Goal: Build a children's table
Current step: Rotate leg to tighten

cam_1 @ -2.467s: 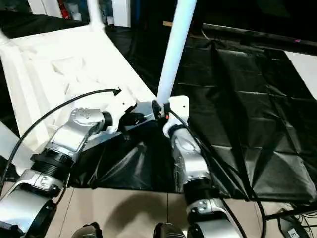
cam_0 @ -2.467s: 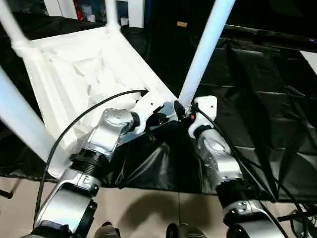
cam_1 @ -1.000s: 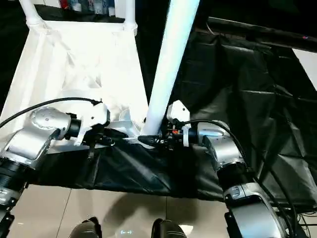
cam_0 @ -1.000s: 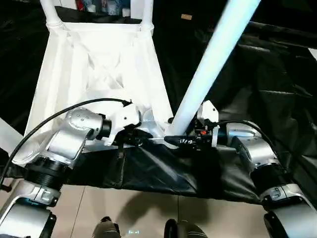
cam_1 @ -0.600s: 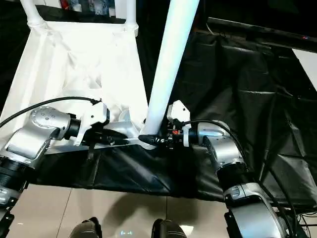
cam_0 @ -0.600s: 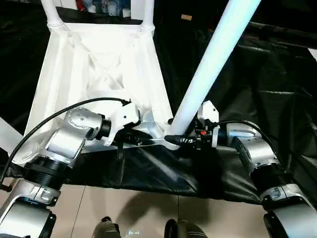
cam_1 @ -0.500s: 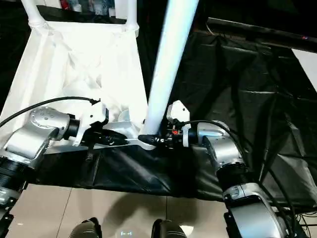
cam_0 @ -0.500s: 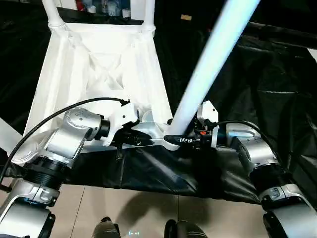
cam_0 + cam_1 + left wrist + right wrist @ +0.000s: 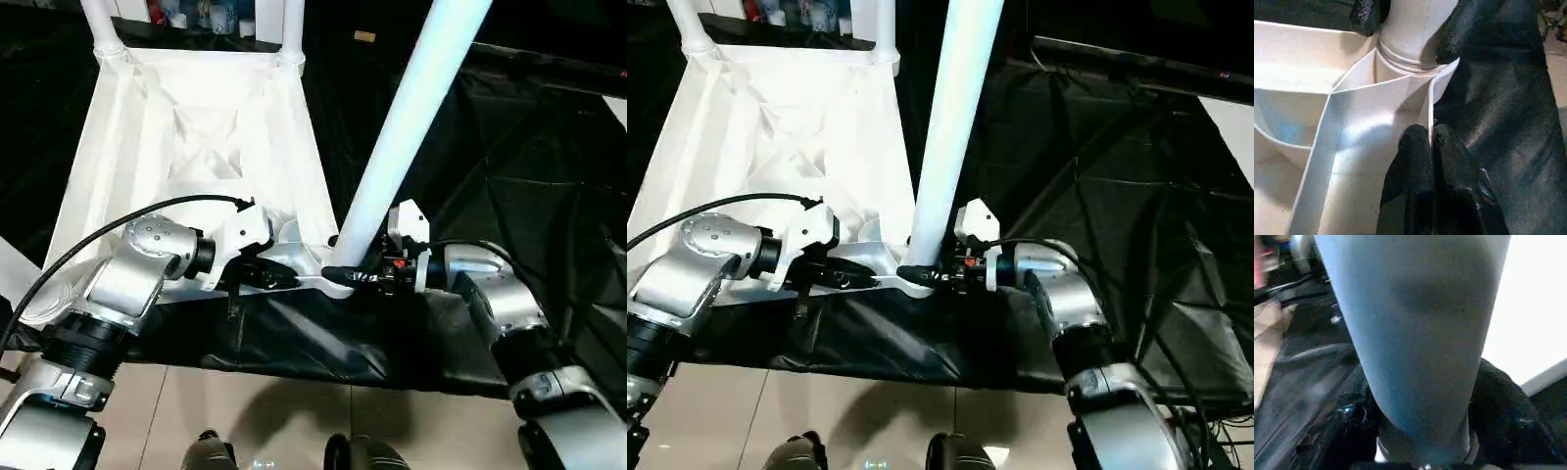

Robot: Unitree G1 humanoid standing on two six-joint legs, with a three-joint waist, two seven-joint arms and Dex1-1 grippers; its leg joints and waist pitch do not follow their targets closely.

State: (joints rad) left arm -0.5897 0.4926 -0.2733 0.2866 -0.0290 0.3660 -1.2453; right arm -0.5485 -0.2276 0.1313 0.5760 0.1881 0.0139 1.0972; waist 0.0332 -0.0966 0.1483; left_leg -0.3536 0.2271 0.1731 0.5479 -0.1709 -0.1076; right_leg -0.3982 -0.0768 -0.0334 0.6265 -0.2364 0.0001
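Note:
The white tabletop (image 9: 196, 147) lies upside down on a black sheet, ribbed underside up. Two white legs (image 9: 98, 24) (image 9: 291, 24) stand in its far corner sockets, and another leg (image 9: 12, 262) shows at the left edge. A long tapered leg (image 9: 402, 127) rises tilted from the near right corner socket (image 9: 1410, 54). My right gripper (image 9: 338, 276) is shut on that leg's base, one black finger (image 9: 1498, 416) on each side. My left gripper (image 9: 1430, 142) is shut on the thin near rim of the tabletop, just left of that socket.
The crinkled black sheet (image 9: 529, 176) spreads far to the right and hangs over the near edge onto a pale tiled floor (image 9: 274, 411). A black cable (image 9: 98, 245) loops from my left wrist over the tabletop. Cluttered furniture stands beyond the far edge.
Since 2.5 s ago the view has shifted, and my right arm now reaches the leg's base from the right. Over the last second the leg has tipped slightly more upright; both grips hold.

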